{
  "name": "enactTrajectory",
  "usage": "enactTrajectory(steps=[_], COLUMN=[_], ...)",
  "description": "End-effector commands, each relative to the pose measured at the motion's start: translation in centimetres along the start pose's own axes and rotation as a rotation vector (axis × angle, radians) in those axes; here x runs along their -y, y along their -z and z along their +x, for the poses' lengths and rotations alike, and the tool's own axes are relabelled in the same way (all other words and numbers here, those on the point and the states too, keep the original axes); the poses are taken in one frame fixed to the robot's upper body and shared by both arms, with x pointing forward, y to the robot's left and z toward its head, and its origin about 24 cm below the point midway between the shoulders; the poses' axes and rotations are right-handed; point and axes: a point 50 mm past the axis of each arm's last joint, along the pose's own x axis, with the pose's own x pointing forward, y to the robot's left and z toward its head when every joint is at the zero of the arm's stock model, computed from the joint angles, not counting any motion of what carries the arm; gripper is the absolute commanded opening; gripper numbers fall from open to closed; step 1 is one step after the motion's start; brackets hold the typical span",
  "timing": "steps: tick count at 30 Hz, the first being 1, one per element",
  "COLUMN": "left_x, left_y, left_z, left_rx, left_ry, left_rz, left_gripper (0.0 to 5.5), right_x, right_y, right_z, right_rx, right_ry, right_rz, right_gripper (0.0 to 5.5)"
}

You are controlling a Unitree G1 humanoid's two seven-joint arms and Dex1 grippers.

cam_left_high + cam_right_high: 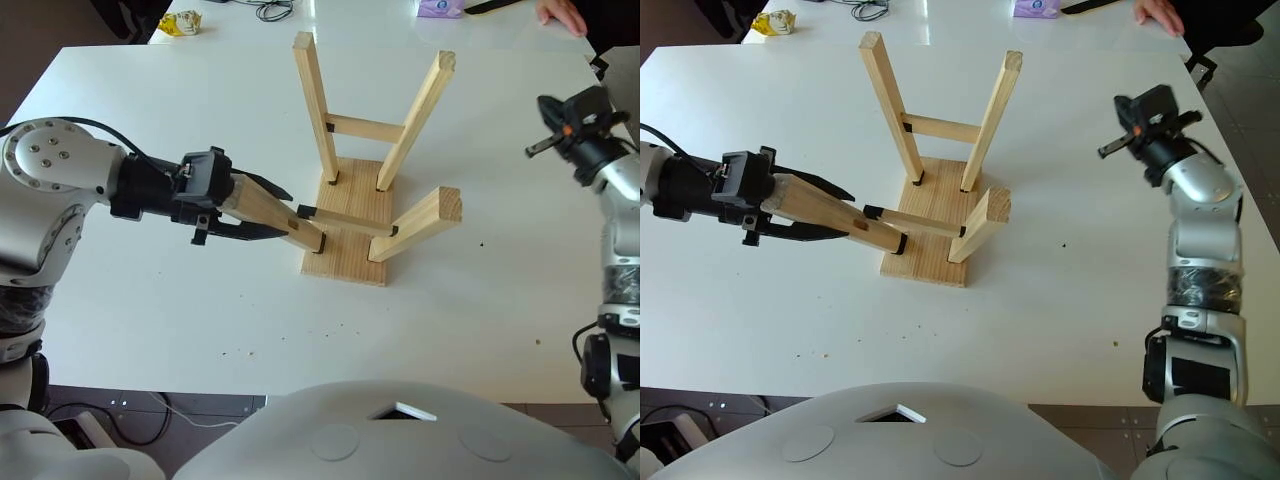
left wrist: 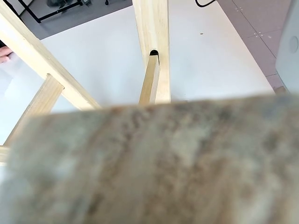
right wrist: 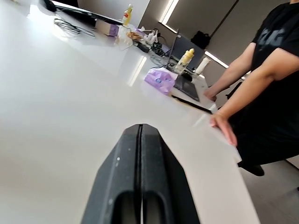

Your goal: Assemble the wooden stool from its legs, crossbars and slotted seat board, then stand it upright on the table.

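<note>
The stool is lying upside down near the middle of the table (image 1: 150, 300), a little toward the far edge. Its seat board (image 1: 345, 262) is resting flat on the tabletop. Two legs are standing up from the board's far end, the left one (image 1: 315, 105) and the right one (image 1: 415, 120), leaning slightly away from each other, and a crossbar (image 1: 365, 128) is joining them partway up. At the board's near end two more legs are tilting low over the table. The near-left leg (image 1: 300, 228) is slanting out toward the left edge, and the near-right leg (image 1: 420, 225) is slanting out toward the right edge. A second crossbar (image 1: 345, 218) is running between them.

The left gripper (image 1: 285, 213) is reaching in from the left edge, its claw clamping the near-left leg from above and below. In the left wrist view that leg is showing as blurred wood up close, and beyond it the second crossbar is entering a dark slot in the near-right leg.

The right gripper (image 3: 141, 128) is hanging above the table by the right edge, toward the far-right corner, well apart from the stool. Its fingers are pressing together with nothing between them.
</note>
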Motion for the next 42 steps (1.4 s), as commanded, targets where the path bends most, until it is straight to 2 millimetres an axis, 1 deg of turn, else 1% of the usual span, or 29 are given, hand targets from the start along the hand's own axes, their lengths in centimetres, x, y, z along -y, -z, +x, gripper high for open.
enactTrajectory(steps=[1, 4, 6, 8, 10, 12, 15, 17, 19, 24, 28, 31, 32, 33, 34, 35, 36, 37, 38, 39, 40, 42], left_x=[-0.5, -1.1, -1.1, -1.3, -1.5, -1.5, -0.8, 0.0, 0.4, 0.6, 0.2, 0.2, 0.4, 0.5, 0.5, 0.4, 0.2, 0.1, 0.0, -0.2, -0.5, -0.8], left_y=[1.0, 0.9, 1.5, 2.3, 2.9, 3.2, 3.6, 3.8, 3.9, 3.9, 4.2, 4.4, 4.4, 4.3, 4.3, 4.2, 4.2, 4.2, 4.2, 4.2, 4.4, 4.6], left_z=[0.2, 0.5, 0.7, 1.0, 1.3, 1.6, 1.9, 2.1, 2.3, 2.8, 3.0, 2.9, 2.9, 3.0, 3.2, 3.3, 3.4, 3.5, 3.6, 3.8, 4.0, 4.4], left_rx=[-0.056, -0.002, -0.009, -0.038, -0.058, -0.082, -0.112, -0.119, -0.119, -0.114, -0.103, -0.107, -0.105, -0.099, -0.092, -0.087, -0.087, -0.084, -0.080, -0.084, -0.092, -0.103], left_ry=[0.090, 0.129, 0.186, 0.217, 0.211, 0.192, 0.165, 0.170, 0.162, 0.167, 0.144, 0.149, 0.163, 0.179, 0.193, 0.204, 0.214, 0.227, 0.238, 0.249, 0.260, 0.260], left_rz=[-0.110, -0.184, -0.202, -0.194, -0.179, -0.139, -0.075, -0.055, -0.047, -0.055, -0.081, -0.091, -0.097, -0.106, -0.112, -0.115, -0.111, -0.114, -0.120, -0.118, -0.112, -0.112], left_gripper=[2.04, 2.04, 2.04, 2.04, 2.04, 2.04, 2.04, 2.04, 2.04, 2.04, 2.04, 2.04, 2.04, 2.04, 2.04, 2.04, 2.04, 2.04, 2.04, 2.04, 2.04, 2.04], right_x=[-3.3, -4.7, -4.9, -4.5, -4.0, -3.4, -2.9, -2.7, -2.6, -2.4, -1.1, 0.8, 1.6, 2.7, 3.7, 4.5, 5.0, 4.9, 4.3, 3.2, 1.8, -0.3], right_y=[-1.0, -1.6, -1.8, -2.1, -2.6, -3.2, -3.8, -3.9, -3.8, -4.9, -6.1, -7.0, -7.5, -8.6, -10.1, -11.9, -13.9, -15.9, -17.3, -18.2, -18.7, -19.2], right_z=[0.8, 1.4, 1.7, 2.4, 3.2, 4.0, 4.5, 4.4, 4.4, 3.9, 3.0, 2.2, 1.9, 1.5, 0.9, 0.1, -0.8, -1.4, -1.9, -2.2, -2.2, -1.6], right_rx=[0.054, 0.104, 0.120, 0.117, 0.124, 0.136, 0.152, 0.157, 0.158, 0.205, 0.248, 0.269, 0.289, 0.340, 0.401, 0.484, 0.579, 0.664, 0.722, 0.750, 0.744, 0.703], right_ry=[-0.157, -0.281, -0.330, -0.342, -0.338, -0.314, -0.302, -0.303, -0.298, -0.284, -0.252, -0.188, -0.157, -0.110, -0.073, -0.054, -0.070, -0.122, -0.196, -0.299, -0.406, -0.513], right_rz=[0.052, 0.090, 0.098, 0.081, 0.056, 0.046, 0.034, 0.034, 0.033, 0.021, 0.009, -0.015, -0.010, 0.014, 0.039, 0.072, 0.116, 0.156, 0.180, 0.187, 0.165, 0.117], right_gripper=[0.00, 0.00, 0.00, 0.00, 0.00, 0.00, 0.00, 0.00, 0.00, 0.00, 0.00, 0.00, 0.00, 0.00, 0.00, 0.00, 0.00, 0.00, 0.00, 0.00, 0.00, 0.00])
